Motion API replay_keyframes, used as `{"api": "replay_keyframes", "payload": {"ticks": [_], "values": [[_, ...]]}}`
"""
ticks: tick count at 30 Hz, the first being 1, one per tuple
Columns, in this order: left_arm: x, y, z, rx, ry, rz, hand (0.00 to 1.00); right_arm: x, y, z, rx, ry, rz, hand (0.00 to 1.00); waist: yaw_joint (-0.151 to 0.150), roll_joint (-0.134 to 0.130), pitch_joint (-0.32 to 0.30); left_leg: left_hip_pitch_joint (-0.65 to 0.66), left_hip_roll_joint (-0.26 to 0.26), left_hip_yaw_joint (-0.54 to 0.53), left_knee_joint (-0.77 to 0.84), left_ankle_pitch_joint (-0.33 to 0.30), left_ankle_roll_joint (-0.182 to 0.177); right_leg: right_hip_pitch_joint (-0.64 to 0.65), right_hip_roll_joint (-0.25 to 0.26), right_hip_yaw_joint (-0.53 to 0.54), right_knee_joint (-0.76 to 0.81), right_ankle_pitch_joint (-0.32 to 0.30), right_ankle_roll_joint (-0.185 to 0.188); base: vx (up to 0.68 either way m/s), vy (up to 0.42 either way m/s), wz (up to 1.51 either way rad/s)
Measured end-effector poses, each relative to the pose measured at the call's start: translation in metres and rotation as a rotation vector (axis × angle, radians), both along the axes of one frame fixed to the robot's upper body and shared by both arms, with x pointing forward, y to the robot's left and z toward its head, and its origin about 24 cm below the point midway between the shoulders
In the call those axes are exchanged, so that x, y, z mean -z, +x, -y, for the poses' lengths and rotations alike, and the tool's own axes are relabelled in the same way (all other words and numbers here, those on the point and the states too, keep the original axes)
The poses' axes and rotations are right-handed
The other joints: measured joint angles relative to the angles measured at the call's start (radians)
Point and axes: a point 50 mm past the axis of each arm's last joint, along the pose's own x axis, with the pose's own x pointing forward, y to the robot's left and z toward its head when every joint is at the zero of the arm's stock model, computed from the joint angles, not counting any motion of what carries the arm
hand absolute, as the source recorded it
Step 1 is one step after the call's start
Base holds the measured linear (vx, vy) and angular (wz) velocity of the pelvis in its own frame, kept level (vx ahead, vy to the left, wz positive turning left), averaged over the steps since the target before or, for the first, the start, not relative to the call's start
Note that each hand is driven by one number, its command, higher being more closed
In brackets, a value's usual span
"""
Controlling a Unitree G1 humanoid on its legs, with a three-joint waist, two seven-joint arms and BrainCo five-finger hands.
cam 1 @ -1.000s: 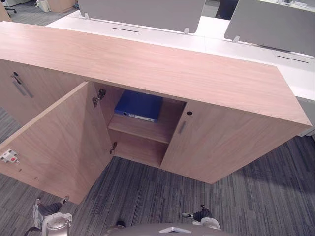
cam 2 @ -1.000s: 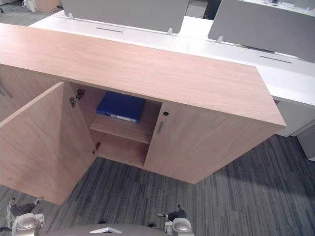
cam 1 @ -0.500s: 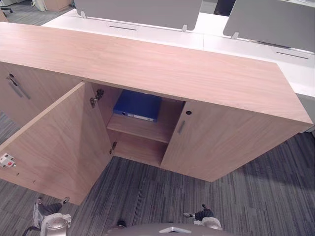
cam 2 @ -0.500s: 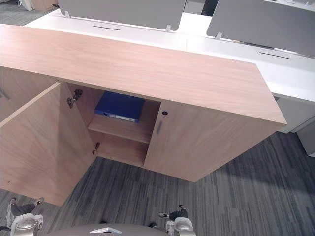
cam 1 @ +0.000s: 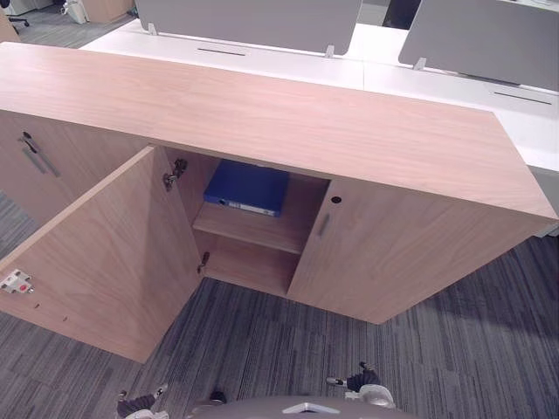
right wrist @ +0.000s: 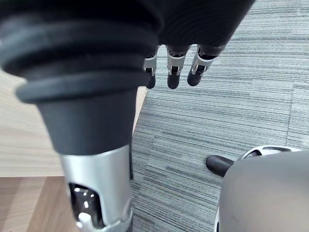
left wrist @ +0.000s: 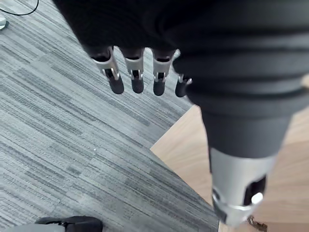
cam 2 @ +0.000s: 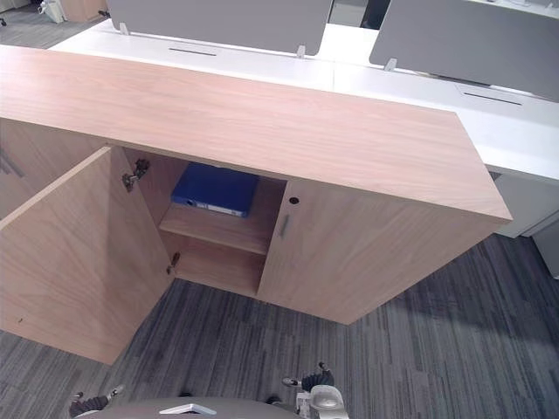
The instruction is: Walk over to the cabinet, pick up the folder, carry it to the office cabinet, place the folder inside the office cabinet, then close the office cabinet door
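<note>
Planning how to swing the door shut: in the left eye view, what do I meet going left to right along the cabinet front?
Open cabinet door → upper hinge → blue folder → closed door.

The blue folder lies flat on the upper shelf, its spine facing 6 o'clock. The cabinet stands on the grey carpet floor, at 12 o'clock.

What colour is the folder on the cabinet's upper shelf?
The folder is blue; the left eye view shows it best.
</note>
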Motion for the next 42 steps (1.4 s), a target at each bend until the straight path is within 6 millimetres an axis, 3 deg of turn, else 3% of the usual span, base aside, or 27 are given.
{"api": "replay_keyframes", "payload": {"ticks": [7, 14, 19, 22, 24, 25, 29, 31, 42], "values": [[0.007, -0.006, 0.012, 0.065, -0.082, -0.050, 0.00, 0.000, 0.000, 0.000, 0.000, 0.006, -0.006, 0.00, -0.006, 0.002, 0.001, 0.000, 0.000, 0.002, 0.000, 0.000, 0.000, 0.000, 0.000, 0.002, -0.001, 0.005, 0.007, 0.00, 0.000, 0.00], [0.008, 0.001, 0.014, 0.349, -0.054, -0.157, 0.00, 0.001, 0.006, -0.001, -0.020, 0.032, -0.013, 0.00, -0.024, 0.016, 0.012, 0.011, 0.000, 0.025, 0.000, -0.004, -0.001, -0.002, 0.001, 0.025, -0.001, 0.005, 0.008, -0.01, 0.001, -0.09], [0.008, 0.000, 0.012, 0.409, -0.033, -0.201, 0.00, 0.000, 0.010, -0.002, -0.029, 0.040, -0.005, 0.00, -0.026, 0.018, 0.018, 0.010, 0.001, 0.028, 0.000, -0.007, -0.001, -0.002, 0.002, 0.028, -0.007, 0.005, 0.008, 0.00, 0.000, 0.00], [0.006, -0.004, 0.000, 0.359, -0.005, -0.212, 0.00, 0.000, 0.010, -0.002, -0.031, 0.040, -0.005, 0.00, -0.026, 0.019, 0.020, 0.008, 0.001, 0.028, 0.000, -0.011, 0.000, -0.002, 0.003, 0.028, -0.011, 0.005, 0.009, 0.00, 0.000, 0.00], [0.000, -0.005, -0.020, 0.298, 0.046, -0.205, 0.00, -0.001, 0.011, -0.002, -0.033, 0.039, -0.004, 0.00, -0.025, 0.020, 0.020, 0.008, 0.001, 0.028, 0.000, -0.013, -0.001, -0.001, 0.004, 0.028, -0.012, 0.004, 0.010, 0.00, 0.000, 0.00], [-0.008, -0.005, -0.042, 0.244, 0.108, -0.196, 0.00, -0.001, 0.011, -0.002, -0.036, 0.038, -0.004, 0.00, -0.025, 0.020, 0.020, 0.009, 0.002, 0.028, 0.000, -0.015, -0.002, -0.001, 0.005, 0.027, -0.012, 0.005, 0.010, 0.00, 0.000, 0.00], [-0.036, -0.007, -0.098, 0.085, 0.284, -0.150, 0.00, -0.001, 0.011, -0.002, -0.040, 0.036, -0.004, 0.00, -0.018, 0.021, 0.021, 0.009, 0.002, 0.028, 0.000, -0.020, -0.003, 0.000, 0.006, 0.027, -0.012, 0.004, 0.009, 0.00, 0.000, 0.00], [-0.047, -0.008, -0.114, 0.013, 0.339, -0.118, 0.00, 0.000, 0.010, -0.003, -0.051, 0.033, -0.004, 0.00, -0.013, 0.020, 0.020, 0.010, 0.001, 0.026, 0.000, -0.021, -0.002, 0.002, 0.005, 0.028, -0.012, 0.003, 0.008, 0.00, 0.000, 0.02], [-0.041, -0.013, -0.104, -0.073, 0.317, -0.096, 0.00, 0.000, 0.008, -0.003, -0.068, 0.018, 0.002, 0.00, 0.007, 0.019, 0.019, 0.015, 0.001, 0.018, 0.000, -0.019, 0.001, 0.005, 0.003, 0.028, -0.002, 0.000, 0.005, -0.02, -0.004, 0.01]]}}
